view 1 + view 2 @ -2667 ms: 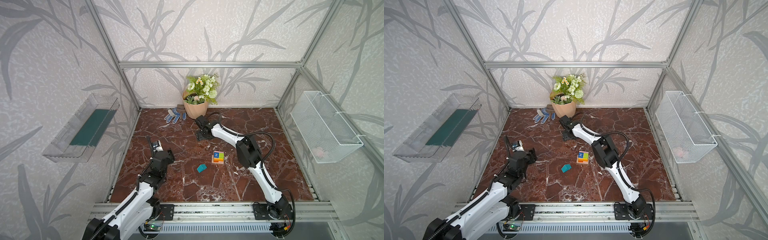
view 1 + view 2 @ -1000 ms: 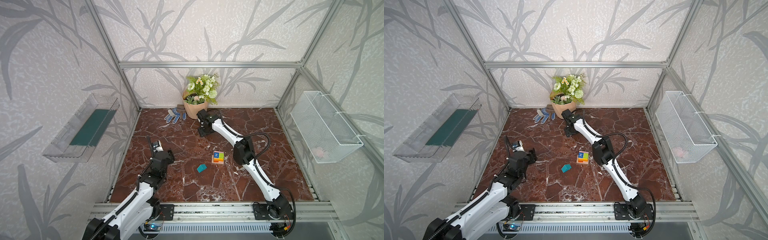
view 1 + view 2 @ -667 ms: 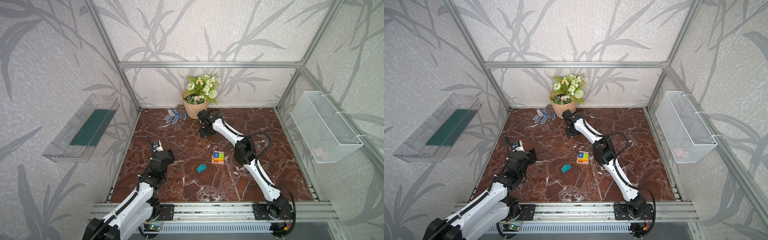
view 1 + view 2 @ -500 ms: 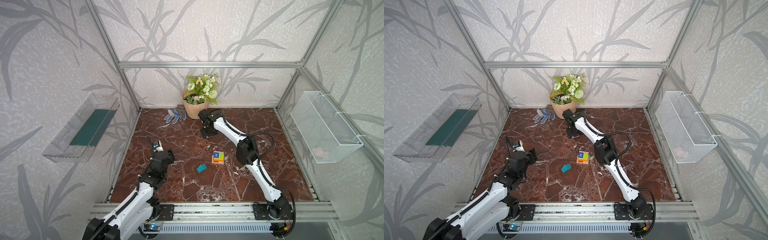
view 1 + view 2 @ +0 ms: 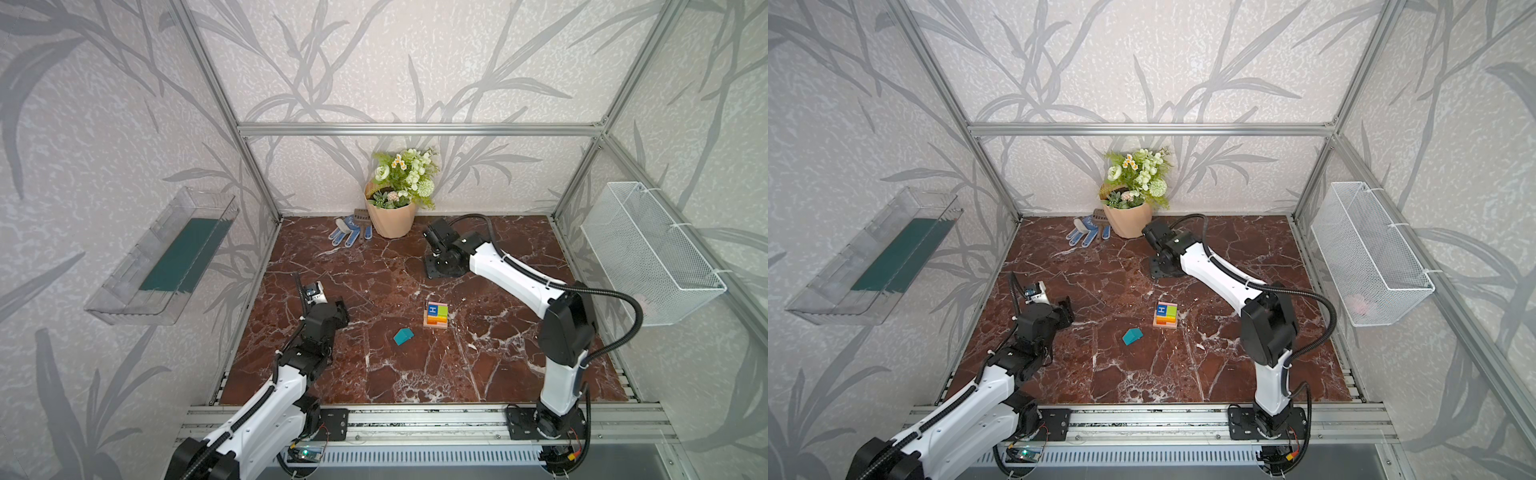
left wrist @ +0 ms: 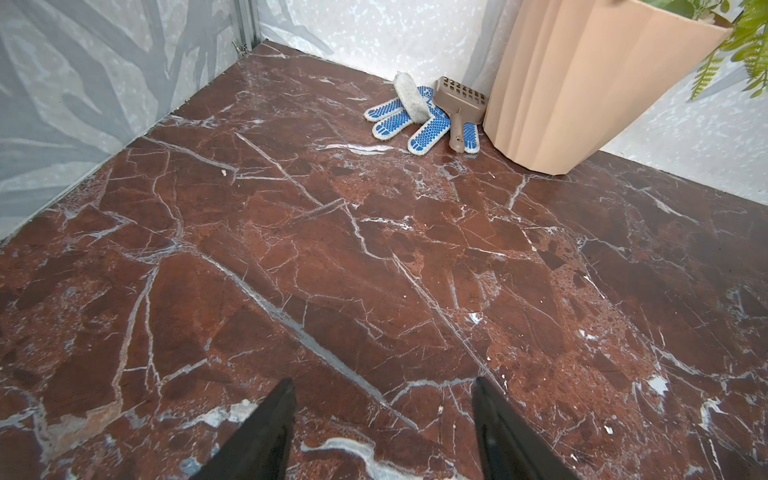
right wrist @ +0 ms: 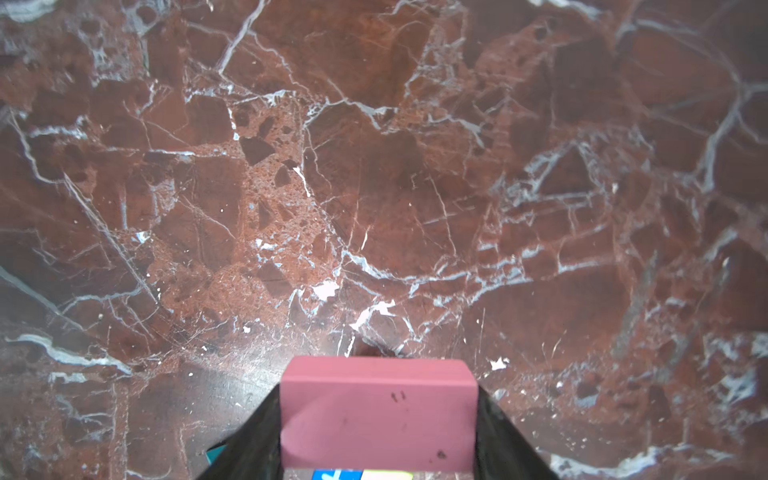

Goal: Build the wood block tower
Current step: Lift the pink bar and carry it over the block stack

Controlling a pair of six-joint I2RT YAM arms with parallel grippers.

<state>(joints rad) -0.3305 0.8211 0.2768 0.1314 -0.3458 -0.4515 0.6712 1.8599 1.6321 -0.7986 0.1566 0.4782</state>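
The tower stands mid-table as a low square stack, with a blue "H" cube, a green cube and orange and red oblongs on top. A teal house-shaped piece lies loose just front-left of it. At the back, near the flowerpot, my right gripper is shut on a pink block; both top views hide that block. Far left of the tower, my left gripper is open over bare marble with nothing in it.
A beige flowerpot stands at the back wall, with blue-white gloves and a brown scoop beside it. A wire basket hangs on the right wall and a clear tray on the left wall.
My right gripper has moved to the right and slightly forward along the back of the table, now holding the pink block, which it has just picked up. The left arm has stayed in place.
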